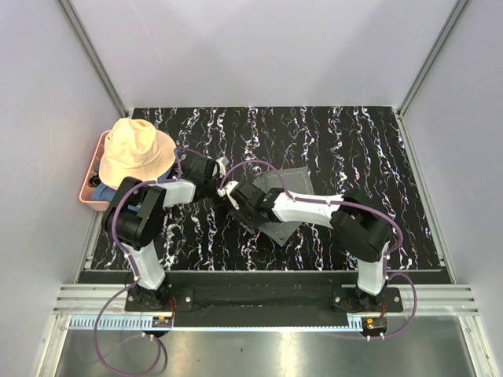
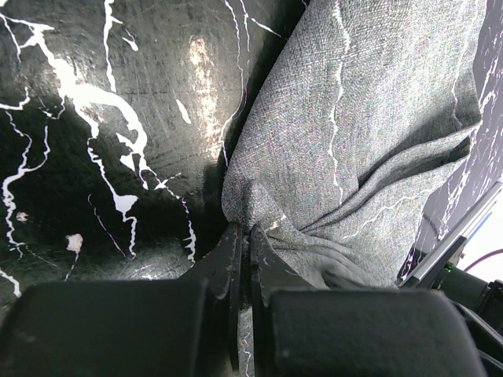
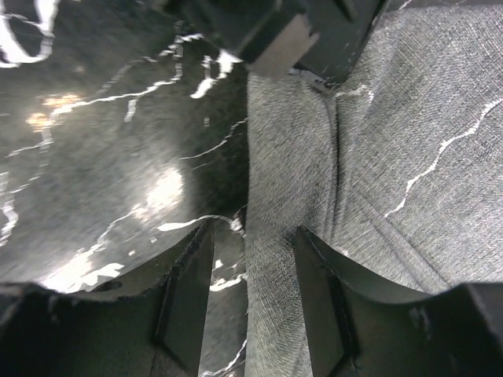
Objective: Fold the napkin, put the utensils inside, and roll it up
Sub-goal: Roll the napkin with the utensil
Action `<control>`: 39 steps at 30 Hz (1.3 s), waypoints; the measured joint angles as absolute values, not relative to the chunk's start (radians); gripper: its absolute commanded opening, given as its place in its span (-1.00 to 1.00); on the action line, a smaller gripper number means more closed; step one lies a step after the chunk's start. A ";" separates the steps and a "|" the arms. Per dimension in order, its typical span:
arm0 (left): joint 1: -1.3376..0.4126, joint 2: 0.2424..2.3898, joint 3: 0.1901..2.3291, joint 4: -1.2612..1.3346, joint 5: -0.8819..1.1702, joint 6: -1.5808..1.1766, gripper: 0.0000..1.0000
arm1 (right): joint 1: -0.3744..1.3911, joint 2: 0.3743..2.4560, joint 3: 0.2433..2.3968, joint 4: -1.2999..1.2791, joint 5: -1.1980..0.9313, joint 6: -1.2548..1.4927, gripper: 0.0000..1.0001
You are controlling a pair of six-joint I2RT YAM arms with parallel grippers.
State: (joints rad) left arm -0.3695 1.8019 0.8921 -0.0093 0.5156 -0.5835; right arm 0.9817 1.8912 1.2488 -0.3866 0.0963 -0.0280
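While left fingers [image 2: 225, 267] clench the napkin [image 2: 369, 141] and right fingers [image 3: 189, 290] gape, folding looks unfinished; utensils, rolling remain.

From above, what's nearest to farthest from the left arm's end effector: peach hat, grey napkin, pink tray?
1. The napkin, mid-table, pinched in the left end effector.
2. The peach hat, off to the left.
3. The pink tray, its visible rim at the table's left edge.
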 measured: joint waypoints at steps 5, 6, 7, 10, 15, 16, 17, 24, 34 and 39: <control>-0.369 1.802 0.896 -0.021 0.516 -0.582 -1.00 | 0.982 1.921 1.249 -0.374 0.143 -0.037 0.10; -0.369 1.802 0.897 -0.022 0.516 -0.582 -1.00 | 0.982 1.924 1.249 -0.370 0.150 -0.037 0.11; -0.369 1.802 0.897 -0.024 0.516 -0.581 -1.00 | 0.982 1.924 1.249 -0.368 0.157 -0.037 0.11; -0.369 1.802 0.897 -0.025 0.516 -0.580 -1.00 | 0.983 1.926 1.249 -0.364 0.176 -0.037 0.11; -0.369 1.802 0.897 -0.026 0.516 -0.579 -1.00 | 0.979 1.930 1.249 -0.362 0.180 -0.036 -0.20; -0.369 1.802 0.897 -0.026 0.516 -0.577 -1.00 | 0.976 1.931 1.249 -0.362 0.176 -0.037 -0.27; -0.369 1.801 0.897 -0.026 0.516 -0.576 -1.00 | 0.972 1.932 1.250 -0.363 0.172 -0.039 -0.34; -0.369 1.798 0.897 -0.028 0.516 -0.577 -0.27 | 0.919 1.934 1.266 -0.386 0.059 -0.069 -1.00; -0.331 1.649 0.826 -0.080 0.446 -0.564 0.47 | 0.838 1.935 1.285 -0.412 -0.361 -0.062 -1.00; -0.321 1.493 0.732 -0.020 0.418 -0.558 0.49 | 0.787 1.959 1.286 -0.485 -0.545 -0.034 -1.00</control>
